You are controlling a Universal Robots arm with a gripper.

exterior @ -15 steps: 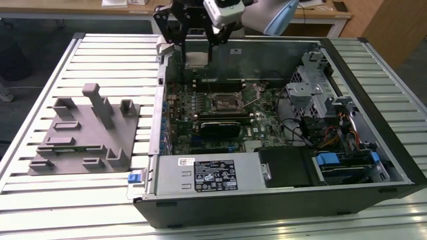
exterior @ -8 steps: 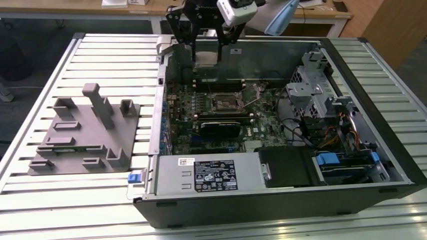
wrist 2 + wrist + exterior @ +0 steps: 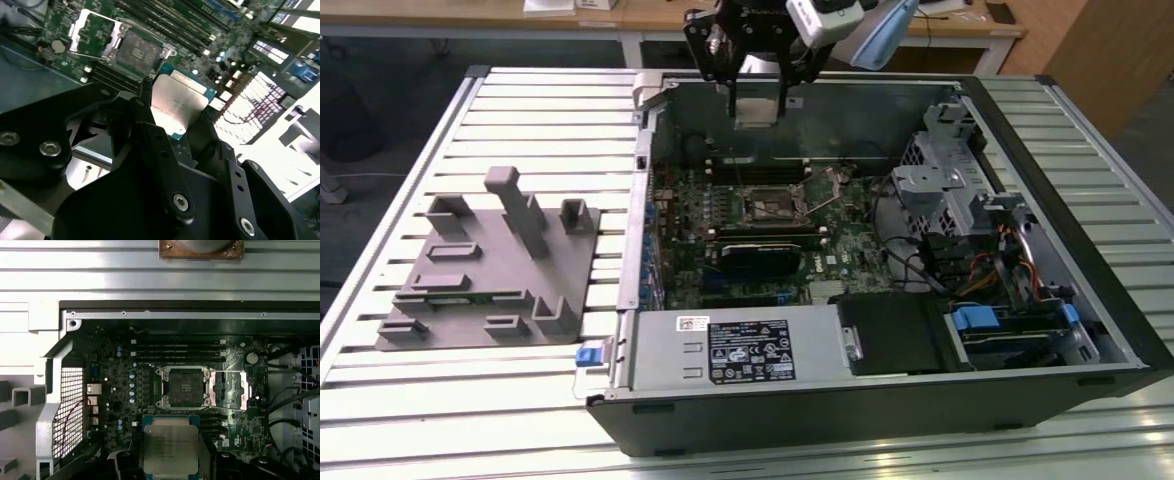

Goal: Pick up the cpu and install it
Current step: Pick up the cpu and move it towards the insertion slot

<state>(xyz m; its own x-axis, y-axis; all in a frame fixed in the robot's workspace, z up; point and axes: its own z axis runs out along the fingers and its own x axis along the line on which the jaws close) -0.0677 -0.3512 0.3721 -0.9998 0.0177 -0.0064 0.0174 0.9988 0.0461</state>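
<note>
Slatted metal table [image 3: 520, 110], with an open PC case [image 3: 881, 425] lying on its side on top.

Pincer [image 3: 758, 105] hangs over the case's far wall, above the board [image 3: 847, 250]. It is closed on the cpu [image 3: 177, 107]. In the second wrist view, black fingers [image 3: 145, 107] clamp two opposite edges of the chip. Pale metal top faces the camera, thin green rim visible around it.

In the first wrist view, the cpu [image 3: 170, 447] sits between the pincer [image 3: 170, 465] tips. It appears just beside the socket [image 3: 182, 386], not over it. Cpu is aloft, not touching the board.

Socket is bare. Its load plate [image 3: 227, 390] is swung open to one side and lies flat on the board. In the second wrist view, socket [image 3: 142, 50] and plate [image 3: 92, 32] lie beyond the chip. Memory slots [image 3: 177, 351] run along the socket's other side, toward the case wall.

Exterior view:
- Socket [image 3: 771, 205] sits near the board's middle, well below the pincer.
- Silver power supply [image 3: 734, 350] fills the case's near corner.
- Metal drive cage [image 3: 947, 170] stands on the exterior view's right.
- Outside the case, on the exterior view's left, a grey moulded fixture [image 3: 494, 270] with upright posts rests on the table, apart from the case.
</note>
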